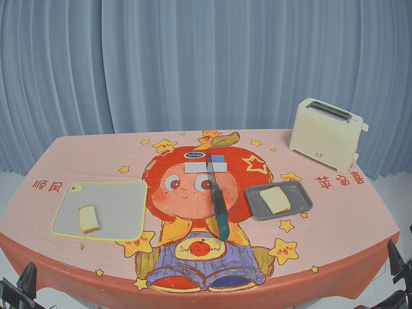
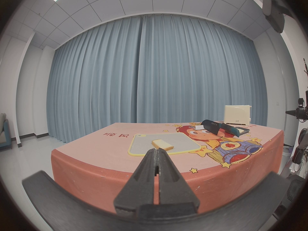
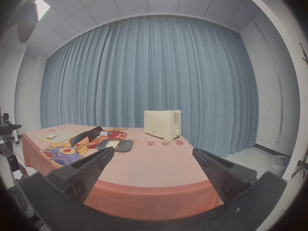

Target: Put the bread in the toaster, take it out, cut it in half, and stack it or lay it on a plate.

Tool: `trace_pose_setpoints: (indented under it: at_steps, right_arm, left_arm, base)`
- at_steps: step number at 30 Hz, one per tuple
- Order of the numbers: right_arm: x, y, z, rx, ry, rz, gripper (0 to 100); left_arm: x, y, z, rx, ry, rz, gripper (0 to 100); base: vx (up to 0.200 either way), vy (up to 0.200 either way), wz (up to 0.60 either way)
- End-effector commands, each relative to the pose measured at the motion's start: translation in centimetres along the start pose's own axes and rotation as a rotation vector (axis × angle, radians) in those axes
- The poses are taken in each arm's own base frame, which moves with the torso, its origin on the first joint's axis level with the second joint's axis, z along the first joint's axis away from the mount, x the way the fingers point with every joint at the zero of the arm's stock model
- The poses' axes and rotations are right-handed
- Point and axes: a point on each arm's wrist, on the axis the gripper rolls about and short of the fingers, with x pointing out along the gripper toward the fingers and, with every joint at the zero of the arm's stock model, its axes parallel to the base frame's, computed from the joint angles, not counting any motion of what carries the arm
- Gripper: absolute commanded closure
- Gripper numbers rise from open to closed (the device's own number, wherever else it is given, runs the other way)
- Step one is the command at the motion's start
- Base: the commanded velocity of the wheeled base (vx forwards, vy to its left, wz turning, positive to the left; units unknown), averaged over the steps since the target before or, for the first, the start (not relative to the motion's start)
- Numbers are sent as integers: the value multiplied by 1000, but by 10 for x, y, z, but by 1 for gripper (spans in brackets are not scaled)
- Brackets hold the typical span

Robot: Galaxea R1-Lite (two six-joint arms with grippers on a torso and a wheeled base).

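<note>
A blue pleated curtain fills the upper half of the head view behind the worktop, which is covered by a pink cloth printed with a cartoon child and stars. The cream toaster stands upright at the right of the frame near the far edge, its slots open to the top. At the left lies a grey cutting board with a yellow rim, and right of centre sits a dark grey plate, shaped like a shallow rectangular tray. The right tool hangs off the near edge at the lower right corner with its jaws spread wide and nothing between them. The left tool sits at the lower left corner, jaws pressed together and holding nothing. A knife lies in the centre between board and plate, teal handle toward the near edge, blade propped on a white block with a blue block just behind. One half slice of bread lies flat on the board, the other half slice flat on the plate. A crumb rests just in front of the board.
</note>
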Motion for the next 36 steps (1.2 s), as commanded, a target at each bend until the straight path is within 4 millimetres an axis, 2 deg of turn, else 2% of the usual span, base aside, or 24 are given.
trace_pose_setpoints:
  at_steps: [1, 20, 36]
  right_arm:
    - [-6, 0, -5, -2, -17, 4, 0]
    - [-18, 1, -23, -2, -19, 13, 0]
    - [-21, 1, -25, -3, -46, 35, 0]
  left_arm:
    - [1, 0, -5, 0, 19, 0, 100]
    - [1, 0, -5, 0, 19, 0, 100]
    - [1, 0, -5, 0, 19, 0, 100]
  base:
    - [0, 0, 0]
    - [0, 0, 0]
    - [0, 0, 0]
